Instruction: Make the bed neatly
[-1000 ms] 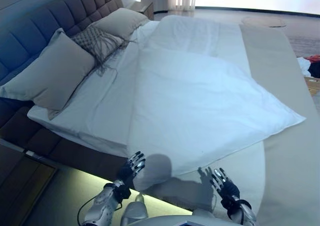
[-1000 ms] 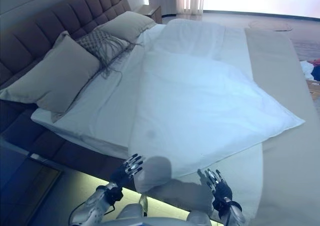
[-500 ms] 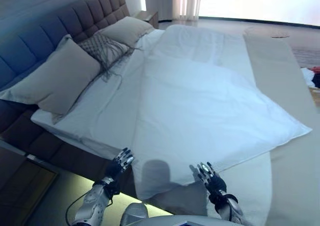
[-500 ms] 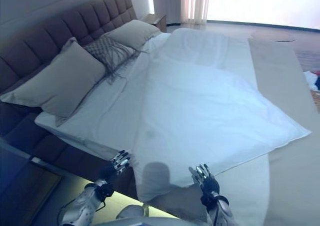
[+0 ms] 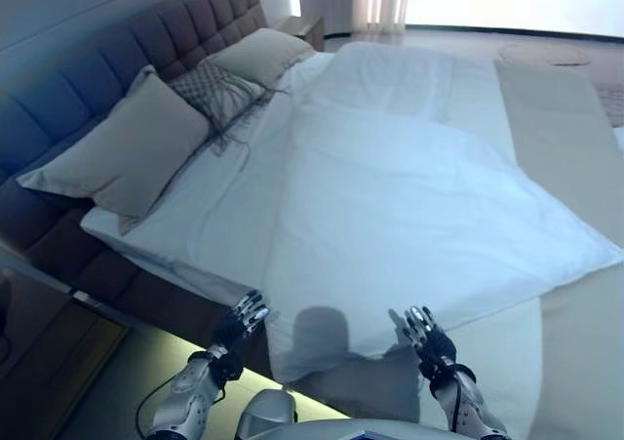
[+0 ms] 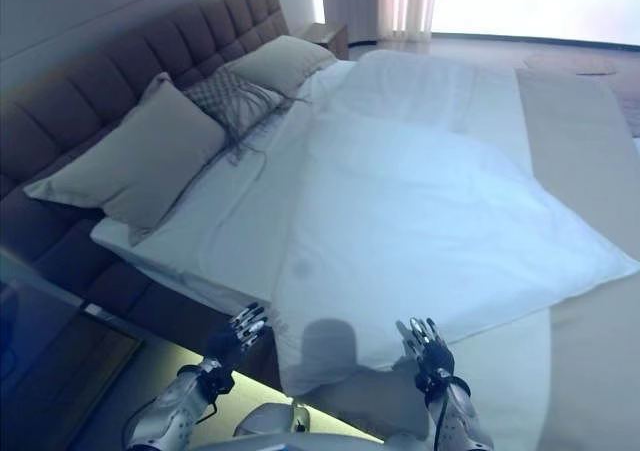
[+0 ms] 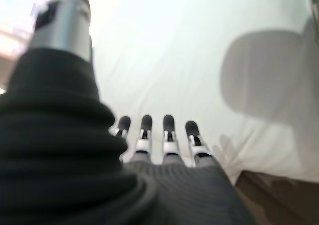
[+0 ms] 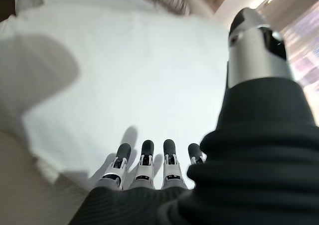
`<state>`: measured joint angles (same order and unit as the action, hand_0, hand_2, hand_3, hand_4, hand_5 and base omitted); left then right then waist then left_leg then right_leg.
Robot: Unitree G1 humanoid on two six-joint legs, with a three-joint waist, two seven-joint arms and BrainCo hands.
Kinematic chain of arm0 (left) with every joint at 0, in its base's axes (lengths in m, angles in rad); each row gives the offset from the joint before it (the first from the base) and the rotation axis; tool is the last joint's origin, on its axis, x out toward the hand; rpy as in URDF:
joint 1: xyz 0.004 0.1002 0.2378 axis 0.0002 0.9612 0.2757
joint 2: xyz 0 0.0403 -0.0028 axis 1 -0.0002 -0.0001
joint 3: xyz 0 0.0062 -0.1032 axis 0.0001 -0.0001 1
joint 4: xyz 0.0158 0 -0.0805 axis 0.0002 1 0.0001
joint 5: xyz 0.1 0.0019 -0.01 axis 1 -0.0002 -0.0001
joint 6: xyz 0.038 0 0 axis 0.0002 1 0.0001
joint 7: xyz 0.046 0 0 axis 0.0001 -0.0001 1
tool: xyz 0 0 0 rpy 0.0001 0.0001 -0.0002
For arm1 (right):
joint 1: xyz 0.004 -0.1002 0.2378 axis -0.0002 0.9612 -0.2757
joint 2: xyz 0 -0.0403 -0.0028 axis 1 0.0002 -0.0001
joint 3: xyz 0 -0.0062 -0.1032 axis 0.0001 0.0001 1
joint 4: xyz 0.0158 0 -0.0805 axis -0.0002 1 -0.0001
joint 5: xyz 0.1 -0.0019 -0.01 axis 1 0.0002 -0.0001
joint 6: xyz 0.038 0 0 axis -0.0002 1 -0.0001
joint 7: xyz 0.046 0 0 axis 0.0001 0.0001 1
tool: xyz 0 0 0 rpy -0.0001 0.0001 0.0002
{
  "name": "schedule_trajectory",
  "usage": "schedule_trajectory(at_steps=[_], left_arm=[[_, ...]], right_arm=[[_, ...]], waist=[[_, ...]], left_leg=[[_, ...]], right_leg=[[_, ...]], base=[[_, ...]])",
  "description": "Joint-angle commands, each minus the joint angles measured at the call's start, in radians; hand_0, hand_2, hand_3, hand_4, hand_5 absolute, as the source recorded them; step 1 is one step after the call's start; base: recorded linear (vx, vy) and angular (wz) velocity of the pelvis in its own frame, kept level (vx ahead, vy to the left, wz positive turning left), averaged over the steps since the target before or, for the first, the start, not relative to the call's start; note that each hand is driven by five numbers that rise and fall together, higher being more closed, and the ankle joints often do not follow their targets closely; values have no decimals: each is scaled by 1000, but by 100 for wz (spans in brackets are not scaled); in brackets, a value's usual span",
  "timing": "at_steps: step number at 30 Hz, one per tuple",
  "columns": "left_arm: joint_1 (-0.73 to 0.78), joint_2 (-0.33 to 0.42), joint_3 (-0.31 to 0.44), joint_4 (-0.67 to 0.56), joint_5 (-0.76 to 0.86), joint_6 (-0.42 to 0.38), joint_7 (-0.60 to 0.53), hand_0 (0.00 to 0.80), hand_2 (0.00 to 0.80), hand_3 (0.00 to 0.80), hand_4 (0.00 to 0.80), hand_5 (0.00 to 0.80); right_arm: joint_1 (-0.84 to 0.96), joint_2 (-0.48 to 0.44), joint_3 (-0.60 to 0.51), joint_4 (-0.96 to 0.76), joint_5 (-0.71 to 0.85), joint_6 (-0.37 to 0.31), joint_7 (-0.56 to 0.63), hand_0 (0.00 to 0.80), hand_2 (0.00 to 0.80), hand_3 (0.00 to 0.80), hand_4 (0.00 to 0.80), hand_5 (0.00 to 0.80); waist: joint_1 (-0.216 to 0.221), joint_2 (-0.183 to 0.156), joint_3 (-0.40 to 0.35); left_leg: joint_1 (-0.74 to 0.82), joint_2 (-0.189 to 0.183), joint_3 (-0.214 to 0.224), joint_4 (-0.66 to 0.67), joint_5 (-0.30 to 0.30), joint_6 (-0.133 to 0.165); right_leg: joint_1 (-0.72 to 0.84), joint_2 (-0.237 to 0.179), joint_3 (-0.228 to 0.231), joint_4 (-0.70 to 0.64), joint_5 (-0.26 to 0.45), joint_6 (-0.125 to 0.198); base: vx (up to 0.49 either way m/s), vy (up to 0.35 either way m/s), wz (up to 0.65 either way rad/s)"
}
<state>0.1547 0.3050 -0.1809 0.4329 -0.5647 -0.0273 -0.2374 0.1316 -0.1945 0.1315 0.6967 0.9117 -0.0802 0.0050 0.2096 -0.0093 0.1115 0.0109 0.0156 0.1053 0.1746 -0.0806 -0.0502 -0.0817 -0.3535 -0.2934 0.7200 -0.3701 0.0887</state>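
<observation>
Bedding fills most of what I see: a wide white duvet [image 5: 409,216] lies skewed across the bed [image 5: 546,138], one corner pointing out over the beige bedspread on the right and another corner hanging over the near edge just in front of me. Under the duvet, the white sheet [image 5: 210,216] shows toward the dark padded, tufted headboard [image 5: 117,60].

Against that headboard rest a large grey-beige square pillow [image 5: 122,152], a small patterned cushion with fringe [image 5: 216,87] and, beyond it, another beige pillow [image 5: 263,52].

My left hand [image 5: 240,323] hovers at the near edge of the bed, beside the hanging corner of the duvet. Its fingers [image 7: 168,135] are straight and spread, holding nothing, with the white cloth just past their tips.

My right hand [image 5: 429,340] is raised over the near edge of the duvet, a little further along the bed. Its fingers [image 8: 144,160] are also straight and released, empty, with the duvet's edge below them and the beige spread beside it. I cannot tell whether either hand touches the cloth.
</observation>
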Motion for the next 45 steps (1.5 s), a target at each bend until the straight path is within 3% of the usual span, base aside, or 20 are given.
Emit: schedule_trajectory(at_steps=[1,6,9,11,15,22,26,30,34,38,41,42,45], left_arm=[[-76,65,-16,-50,-32,-26,21,0,0,0,0,0],[-120,59,-27,-19,-8,-12,5,0,0,0,0,0],[-105,30,-36,-28,18,15,-2,0,0,0,0,0],[-76,3,-29,-23,26,18,8,0,0,0,0,0],[-20,-11,-35,-20,44,-10,-18,0,0,0,0,0],[-54,14,-64,-4,42,11,-20,0,0,0,0,0],[-79,9,-71,24,50,1,-4,0,0,0,0,0],[-101,9,-76,12,40,11,47,0,0,0,0,0],[-103,6,-85,5,12,-5,56,0,0,0,0,0],[-152,1,-130,2,-34,-51,58,0,0,0,0,0],[-242,-7,-181,-1,-73,-107,64,0,0,0,0,0],[-327,-10,-220,4,-107,-161,87,0,0,0,0,0],[-495,-36,-273,63,-158,-243,126,0,0,0,0,0]], right_arm=[[-102,4,-86,128,76,-54,55,0,0,0,0,0],[-150,-10,-161,340,129,-27,96,0,0,0,0,0],[-136,-13,-181,350,111,-7,43,0,0,0,0,0],[-137,-21,-177,356,90,8,23,0,0,0,0,0],[-79,1,-199,354,91,-37,78,0,0,0,0,0],[-91,26,-247,407,179,-34,86,0,0,0,0,0],[-101,48,-231,389,203,-42,70,0,0,0,0,0],[-106,47,-215,366,167,-38,63,0,0,0,0,0],[-115,33,-201,318,180,-35,34,0,0,0,0,0],[-170,-18,-200,307,162,-36,18,0,0,0,0,0],[-277,-57,-173,315,211,-80,14,0,0,0,0,0],[-377,-78,-147,327,244,-120,16,0,0,0,0,0],[-595,-104,-112,368,263,-147,-26,0,0,0,0,0]], waist=[[-8,-56,33],[15,-65,38],[10,-67,29],[17,-61,30],[-10,-39,-14],[-16,-53,-4],[-18,-55,-13],[-22,-45,-20],[-36,-37,-7],[-34,-18,54],[-22,1,112],[-26,20,167],[-44,43,232]], left_leg=[[-65,-7,-11,34,21,71],[-76,49,2,48,49,32],[-61,101,46,114,54,-10],[-50,115,3,198,-2,-20],[27,69,5,87,-10,10],[58,11,19,89,-80,43],[62,-12,14,64,-86,66],[49,-24,-1,71,-87,91],[45,-10,-10,68,-72,82],[-32,32,-2,116,-55,50],[-187,52,-4,191,-52,33],[-285,53,-7,219,-51,28],[-463,34,-12,288,-36,33]], right_leg=[[-15,1,43,-534,519,95],[76,46,-21,-587,491,104],[139,54,-64,-611,475,94],[162,40,-53,-595,463,90],[167,23,-26,-596,460,100],[116,-64,-25,-595,547,158],[90,-74,-9,-595,574,157],[72,-60,24,-533,512,128],[65,-18,29,-541,485,117],[5,-24,5,-498,474,127],[-136,-38,8,-459,482,126],[-239,-38,26,-443,489,120],[-426,-49,70,-382,505,107]], base=[[35,-210,-3],[85,-182,32],[152,-16,55],[113,94,47],[79,164,-11],[-50,72,-13],[-109,18,-11],[-58,-8,-12],[15,-68,-8],[-145,4,-1],[-535,17,5],[-721,66,-7],[-628,134,-19]])
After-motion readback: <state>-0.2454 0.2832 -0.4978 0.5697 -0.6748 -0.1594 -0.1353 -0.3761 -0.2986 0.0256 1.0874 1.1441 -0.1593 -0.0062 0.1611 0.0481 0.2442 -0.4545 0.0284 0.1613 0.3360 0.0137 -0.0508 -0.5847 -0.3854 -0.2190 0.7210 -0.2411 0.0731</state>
